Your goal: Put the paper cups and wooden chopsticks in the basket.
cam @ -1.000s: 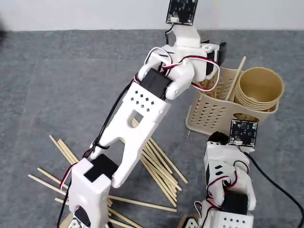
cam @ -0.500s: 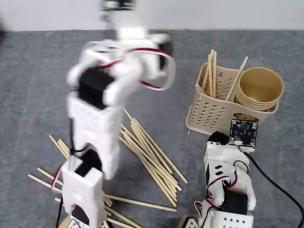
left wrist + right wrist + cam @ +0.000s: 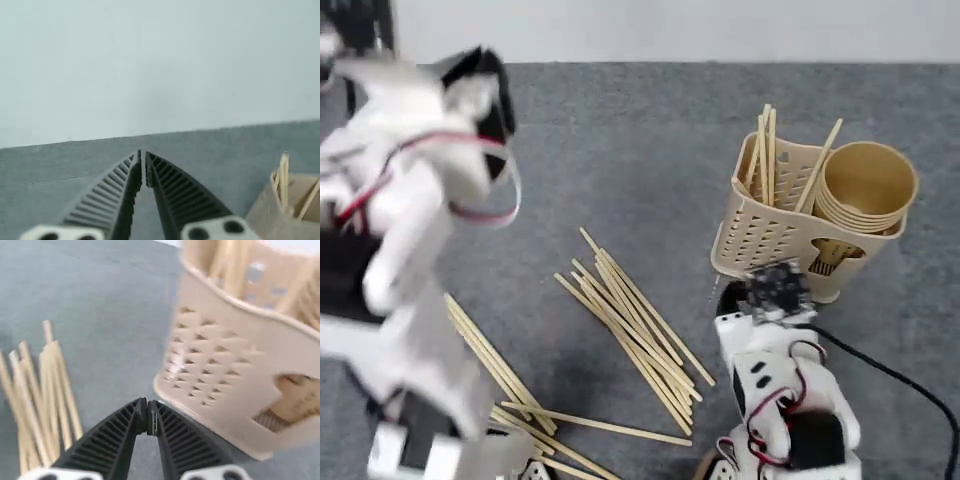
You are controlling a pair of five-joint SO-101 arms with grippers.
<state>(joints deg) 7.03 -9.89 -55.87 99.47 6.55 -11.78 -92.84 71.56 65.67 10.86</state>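
A beige slotted basket [image 3: 760, 235] stands at the right and holds a stack of paper cups [image 3: 865, 185] and several upright wooden chopsticks [image 3: 765, 150]. More chopsticks [image 3: 635, 325] lie in a loose pile on the grey mat, with others [image 3: 510, 385] at the lower left. My left arm [image 3: 410, 200] is raised at the far left. Its gripper [image 3: 142, 156] is shut and empty and points at the far wall. My right gripper [image 3: 147, 416] is shut and empty, low over the mat just in front of the basket [image 3: 235, 355], with the chopstick pile [image 3: 40, 390] beside it.
Grey carpet-like mat [image 3: 620, 150] covers the table, with open room in the middle and back. A pale wall [image 3: 160, 65] rises behind. The right arm's body [image 3: 780, 400] and black cable [image 3: 900, 375] sit at the near right.
The left arm has swung from over the basket far to the left, leaving several chopsticks standing in the basket. The right arm has turned slightly to the left.
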